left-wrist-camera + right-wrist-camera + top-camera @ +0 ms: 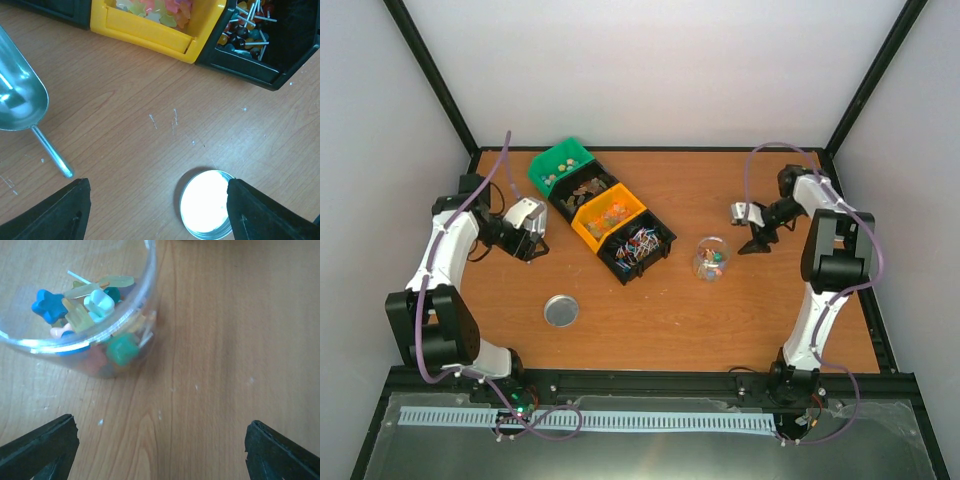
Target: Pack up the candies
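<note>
candies (95, 307): small mixed sweets, blue, teal, white and pale yellow, some on thin sticks, heaped in a clear jar (145, 315) on the wooden table (720, 320). more lay sorted by kind in a row of bins (582, 228), green, black, yellow, black. left gripper (157, 212) and right gripper (160, 450): both spread wide, grasping nothing.

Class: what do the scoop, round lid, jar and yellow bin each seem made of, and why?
The scoop looks like polished metal: it mirrors light and has a thin shiny handle. The round lid is probably metal too, judging by its bright glare. The jar is clear plastic or glass, unclear which; the candies show through its wall. The yellow bin looks like moulded plastic, smooth and evenly coloured.
</note>
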Robot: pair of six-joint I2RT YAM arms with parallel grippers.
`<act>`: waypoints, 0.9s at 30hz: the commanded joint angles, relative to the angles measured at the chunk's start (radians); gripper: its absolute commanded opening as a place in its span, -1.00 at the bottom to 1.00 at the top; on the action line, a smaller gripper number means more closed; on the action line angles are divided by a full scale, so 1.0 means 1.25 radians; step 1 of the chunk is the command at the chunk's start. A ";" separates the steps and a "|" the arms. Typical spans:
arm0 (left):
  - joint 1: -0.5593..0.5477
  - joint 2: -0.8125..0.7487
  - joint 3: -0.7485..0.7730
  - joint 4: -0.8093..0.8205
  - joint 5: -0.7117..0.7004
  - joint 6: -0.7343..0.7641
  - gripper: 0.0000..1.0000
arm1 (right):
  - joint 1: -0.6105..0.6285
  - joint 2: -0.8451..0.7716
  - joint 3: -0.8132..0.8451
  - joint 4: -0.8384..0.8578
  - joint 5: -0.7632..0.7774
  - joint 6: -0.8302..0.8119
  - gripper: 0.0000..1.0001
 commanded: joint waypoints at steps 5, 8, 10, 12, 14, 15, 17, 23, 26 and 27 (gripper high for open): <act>-0.001 -0.024 0.003 -0.032 -0.012 0.053 0.52 | 0.088 -0.018 -0.103 0.083 0.000 -0.071 0.75; -0.002 -0.033 -0.011 -0.035 -0.016 0.074 0.47 | 0.122 -0.039 -0.139 0.081 -0.025 -0.051 0.69; -0.003 -0.041 -0.024 -0.036 -0.021 0.097 0.44 | 0.149 -0.062 -0.180 0.109 -0.040 -0.018 0.68; -0.004 -0.051 -0.039 -0.038 -0.026 0.129 0.41 | 0.181 -0.088 -0.233 0.149 -0.052 0.023 0.67; -0.008 -0.056 -0.055 -0.045 -0.037 0.161 0.38 | 0.214 -0.117 -0.272 0.197 -0.061 0.074 0.67; -0.012 -0.056 -0.061 -0.050 -0.042 0.178 0.36 | 0.231 -0.127 -0.289 0.213 -0.066 0.097 0.66; -0.020 -0.055 -0.077 -0.056 -0.061 0.207 0.31 | 0.265 -0.146 -0.321 0.247 -0.079 0.140 0.63; -0.051 -0.065 -0.129 -0.052 -0.112 0.256 0.25 | 0.393 -0.199 -0.407 0.405 -0.050 0.272 0.46; -0.064 -0.078 -0.157 -0.050 -0.129 0.284 0.23 | 0.461 -0.186 -0.403 0.454 0.006 0.381 0.46; -0.066 -0.080 -0.165 -0.049 -0.135 0.295 0.21 | 0.482 -0.183 -0.407 0.475 0.042 0.406 0.47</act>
